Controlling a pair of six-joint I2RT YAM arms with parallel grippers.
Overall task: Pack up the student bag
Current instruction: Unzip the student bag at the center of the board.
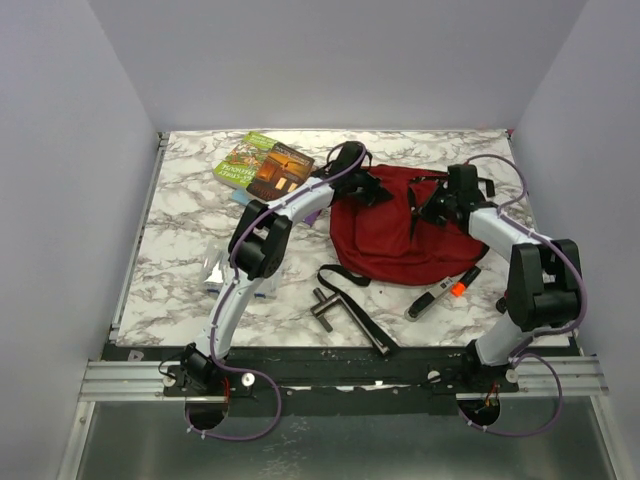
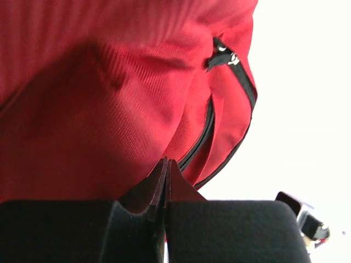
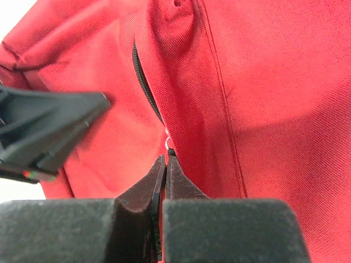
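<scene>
The student bag (image 1: 395, 235) lies at the far middle of the counter (image 1: 180, 240), the left pincer (image 2: 164, 164) clamped shut on its fabric to steady it, the right pincer (image 3: 164, 161) closed on the zipper pull (image 3: 169, 145), seemingly to unzip.

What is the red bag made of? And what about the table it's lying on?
The bag looks like soft woven cloth with a matte finish: the wrist views show fine ribbed threads and loose folds. The table looks like marble, white with grey veins, though it may be only a printed pattern.
</scene>
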